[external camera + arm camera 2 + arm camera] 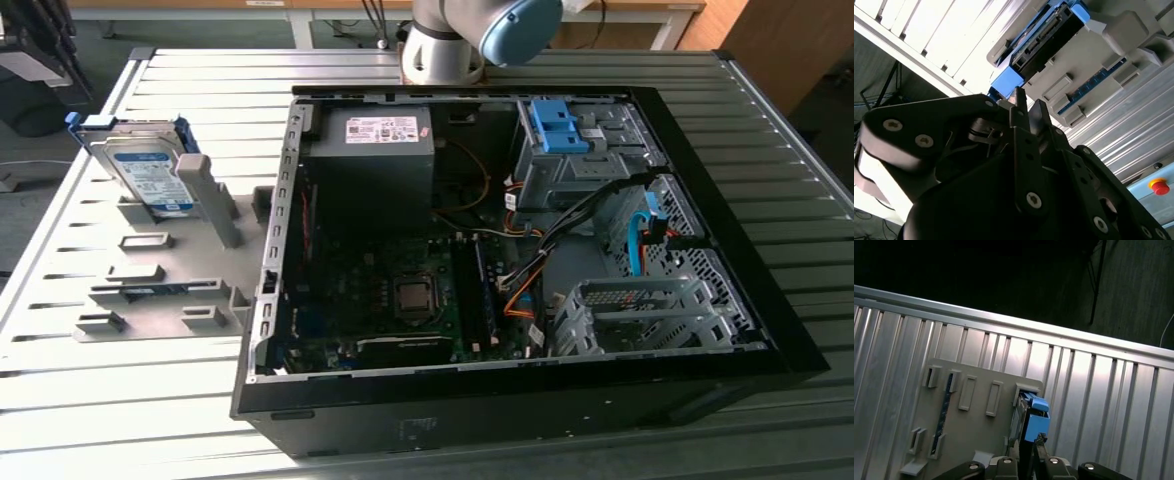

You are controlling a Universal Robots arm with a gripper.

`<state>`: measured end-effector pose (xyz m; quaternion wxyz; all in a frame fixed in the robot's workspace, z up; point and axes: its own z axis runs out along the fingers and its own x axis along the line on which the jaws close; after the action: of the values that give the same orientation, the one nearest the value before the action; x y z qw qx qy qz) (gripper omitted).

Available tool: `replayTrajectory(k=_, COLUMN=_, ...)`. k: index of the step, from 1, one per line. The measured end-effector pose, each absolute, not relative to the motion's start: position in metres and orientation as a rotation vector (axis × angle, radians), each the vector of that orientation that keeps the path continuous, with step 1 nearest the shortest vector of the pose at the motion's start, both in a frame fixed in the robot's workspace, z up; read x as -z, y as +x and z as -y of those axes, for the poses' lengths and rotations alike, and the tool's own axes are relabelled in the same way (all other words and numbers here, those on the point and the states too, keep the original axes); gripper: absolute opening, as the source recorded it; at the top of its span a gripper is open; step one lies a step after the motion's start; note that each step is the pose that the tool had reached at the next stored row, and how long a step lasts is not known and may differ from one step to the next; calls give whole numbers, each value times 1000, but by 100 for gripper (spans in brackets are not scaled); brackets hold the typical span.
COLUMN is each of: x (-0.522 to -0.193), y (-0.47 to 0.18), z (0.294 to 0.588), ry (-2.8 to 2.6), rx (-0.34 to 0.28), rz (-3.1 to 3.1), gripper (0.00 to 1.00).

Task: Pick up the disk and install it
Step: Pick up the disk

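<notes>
Claw (1029,103) narrow, gripping nothing; the disk (144,170) stands in a grey rack (160,300); label print unreadable.

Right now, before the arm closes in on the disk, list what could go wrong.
1. The disk stands on edge in a grey holder beside an upright post; a skewed approach might knock the post or tip the disk.
2. Loose cables cross the open case; they might snag it during installation.
</notes>
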<state>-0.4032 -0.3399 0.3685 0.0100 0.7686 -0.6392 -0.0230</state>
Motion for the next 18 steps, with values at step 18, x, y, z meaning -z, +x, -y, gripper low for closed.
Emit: replayTrajectory(k=18, x=-367, y=-403, z=338, ry=2301, rx=73, rz=2111, gripper=32)
